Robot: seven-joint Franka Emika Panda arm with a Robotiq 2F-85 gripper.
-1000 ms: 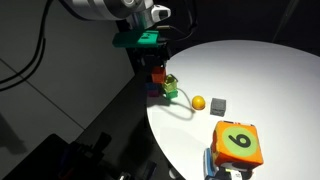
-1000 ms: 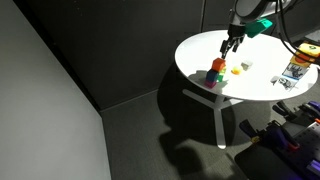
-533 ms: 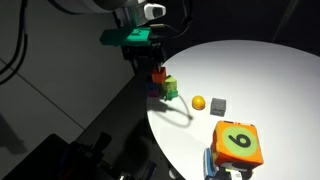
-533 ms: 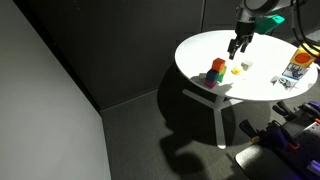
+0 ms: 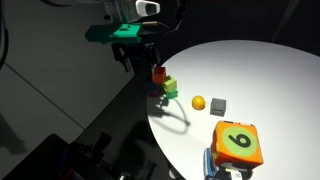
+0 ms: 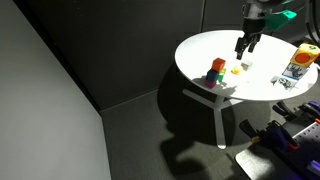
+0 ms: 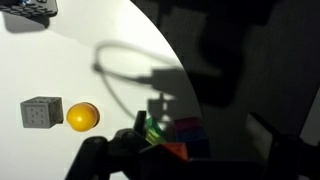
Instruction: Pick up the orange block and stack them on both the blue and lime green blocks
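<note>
- Plainly, the gripper [image 5: 140, 58] hangs above the left edge of the round white surface [image 5: 260, 80], in the upper middle of the frame, with its jaws released and spread apart.
- Nothing sits between the jaws, and they touch nothing; the space under them is dark background.
- In the wrist view two dark fingers [image 7: 97, 158] show at the lower left and lower right of the frame, set wide, with the blocks low between them in shadow.
- The orange block [image 5: 158, 73] lies just below and right of the gripper, apart from it, resting on top of the lime green block [image 5: 171, 87] and the blue block [image 5: 155, 90], which stand side by side at the rim of the surface.
- In an exterior view the same stack [image 6: 216, 72] stands at the lower left part of the surface, well apart from the gripper, which is up and to the right of it.
- A yellow ball [image 5: 198, 102] and a grey cube [image 5: 218, 104] lie just beside each other, right of the stack; the wrist view shows them at the left of the frame, not touching.
- An orange box with a green face marked "6" [image 5: 238, 143] stands at the lower right of the frame, near the edge of the surface.
</note>
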